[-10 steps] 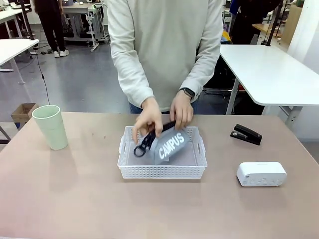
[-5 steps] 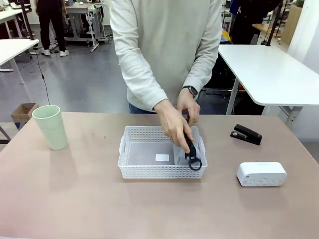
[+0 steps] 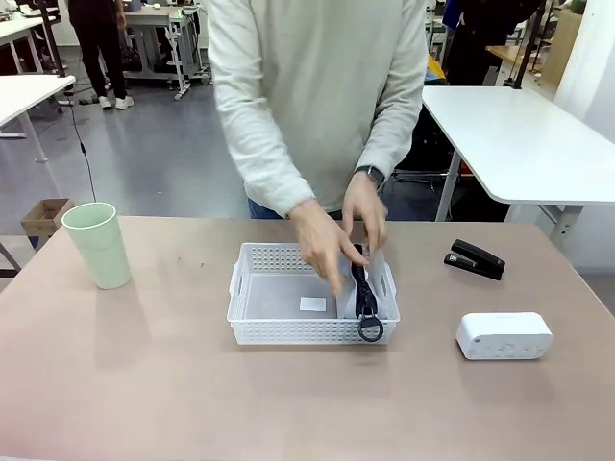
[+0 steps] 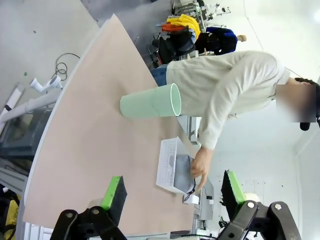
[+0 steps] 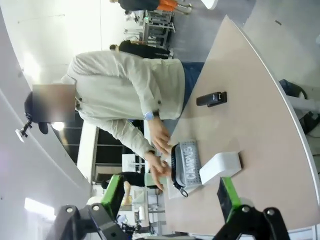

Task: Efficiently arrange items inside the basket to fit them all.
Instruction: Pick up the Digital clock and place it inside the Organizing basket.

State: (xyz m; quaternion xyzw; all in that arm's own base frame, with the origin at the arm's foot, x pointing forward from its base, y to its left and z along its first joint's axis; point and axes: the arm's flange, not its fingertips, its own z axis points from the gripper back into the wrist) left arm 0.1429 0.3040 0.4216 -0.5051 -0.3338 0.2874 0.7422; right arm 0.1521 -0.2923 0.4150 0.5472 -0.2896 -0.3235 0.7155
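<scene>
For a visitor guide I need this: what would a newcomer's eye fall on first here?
The person's hands over the shallow white lattice plastic basket at the middle of the table, with a grey "CAMPUS" fabric pouch standing on edge at its right end. Next, the pale green plastic cup standing alone at the left, and the small black stapler and white rounded box device on the right, outside the basket.

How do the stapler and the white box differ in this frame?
The stapler is black and slim; the white box is rounded and bulkier. The stapler lies farther across the table, angled; the box sits nearer the robot. Both lie on the table right of the basket, outside it.
</scene>
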